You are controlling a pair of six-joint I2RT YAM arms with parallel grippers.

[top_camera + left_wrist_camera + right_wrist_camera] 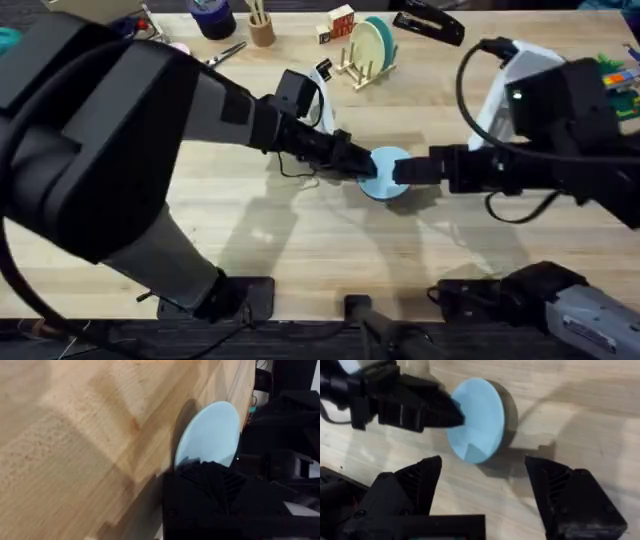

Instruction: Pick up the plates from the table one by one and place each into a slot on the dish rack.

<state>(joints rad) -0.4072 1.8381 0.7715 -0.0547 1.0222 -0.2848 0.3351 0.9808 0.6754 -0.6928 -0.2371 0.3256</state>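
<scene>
The light blue plate (384, 172) sits at the middle of the worktop (300, 240), lying nearly flat. The left gripper (365, 165) reaches in from nine o'clock and grips the plate's rim at its nine o'clock side; in the left wrist view the plate (212, 430) extends straight out of that gripper's fingers (210, 485), and in the right wrist view the left gripper (457, 415) is closed on the rim of the plate (477, 417). The right gripper (405, 172) comes in from three o'clock, just beside the plate's far edge. Its jaws stand wide apart in its own wrist view, with the plate beyond the gap between them and nothing held.

Toward twelve o'clock on the worktop stands the dish rack (366, 68), well apart from both grippers, with the cream-yellow plate (364, 45) on edge in it and a teal plate (384, 42) just behind. To the rack's nine o'clock are a small red-and-white box (340, 22), a wooden cup (262, 30) and scissors (228, 54). The worktop between the blue plate and the rack is open.
</scene>
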